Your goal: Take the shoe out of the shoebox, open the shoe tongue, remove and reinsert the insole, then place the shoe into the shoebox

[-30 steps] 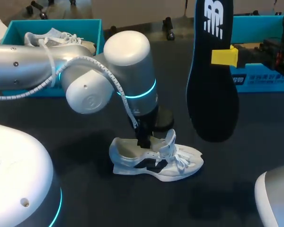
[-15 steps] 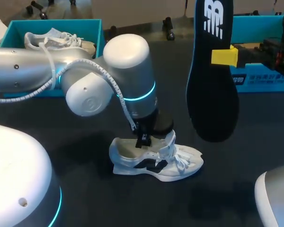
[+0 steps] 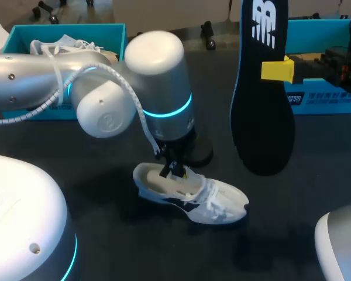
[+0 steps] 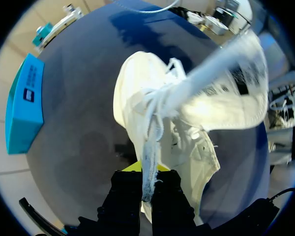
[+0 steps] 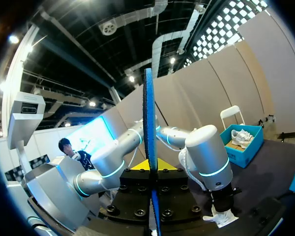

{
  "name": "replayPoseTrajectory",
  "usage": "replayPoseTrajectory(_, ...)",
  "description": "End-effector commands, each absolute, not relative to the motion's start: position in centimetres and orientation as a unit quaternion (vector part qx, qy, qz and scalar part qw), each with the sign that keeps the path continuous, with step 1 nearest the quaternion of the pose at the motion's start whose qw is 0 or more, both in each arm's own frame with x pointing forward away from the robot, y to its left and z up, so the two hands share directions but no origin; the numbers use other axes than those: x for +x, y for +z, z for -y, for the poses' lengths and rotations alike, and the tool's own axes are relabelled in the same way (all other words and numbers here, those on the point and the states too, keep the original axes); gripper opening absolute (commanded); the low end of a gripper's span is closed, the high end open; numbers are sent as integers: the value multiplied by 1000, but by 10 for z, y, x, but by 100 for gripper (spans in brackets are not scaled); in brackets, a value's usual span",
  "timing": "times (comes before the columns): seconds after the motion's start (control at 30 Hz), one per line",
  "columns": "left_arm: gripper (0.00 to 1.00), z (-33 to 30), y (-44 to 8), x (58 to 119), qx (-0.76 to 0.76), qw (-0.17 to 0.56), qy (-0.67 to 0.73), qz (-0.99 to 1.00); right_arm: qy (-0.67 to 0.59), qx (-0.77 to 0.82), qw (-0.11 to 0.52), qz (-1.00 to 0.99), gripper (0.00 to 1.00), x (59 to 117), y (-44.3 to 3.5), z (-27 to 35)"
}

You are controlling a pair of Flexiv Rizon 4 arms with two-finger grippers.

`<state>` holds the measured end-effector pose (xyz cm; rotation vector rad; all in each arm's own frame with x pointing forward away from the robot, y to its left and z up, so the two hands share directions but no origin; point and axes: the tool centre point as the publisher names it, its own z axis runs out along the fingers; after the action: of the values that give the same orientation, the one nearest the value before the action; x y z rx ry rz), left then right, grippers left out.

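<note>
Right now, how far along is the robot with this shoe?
About halfway. Done: the shoe lies on the table, outside the shoebox, and the insole is out, held upright in the right tool. In hand: the left tool pinches a white strip at the shoe's opening. Left: slide the insole back in and box the shoe.

Our left arm (image 3: 158, 76) is a rounded silver-white casing with small screws, a glowing cyan band (image 3: 168, 111) and a white coiled cable (image 3: 136, 105), while our right gripper (image 3: 281, 70) is black, yellow-tipped
</note>
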<state>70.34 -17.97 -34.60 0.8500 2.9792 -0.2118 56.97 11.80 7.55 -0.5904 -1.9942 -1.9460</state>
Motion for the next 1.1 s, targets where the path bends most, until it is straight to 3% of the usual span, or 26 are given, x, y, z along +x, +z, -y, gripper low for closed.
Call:
replayPoseTrajectory(0.03, 0, 170, -324, 705, 321, 14, -71, -944, -674, -205, 148, 694, 0, 574, 77, -121)
replayPoseTrajectory(0.57, 0, 172, -306, 686, 628, 37, -27, -777, -674, -205, 148, 694, 0, 574, 77, -121)
replayPoseTrajectory(1.1, 0, 181, -328, 672, 750, 38, 9, -661, -674, -205, 148, 694, 0, 574, 77, -121)
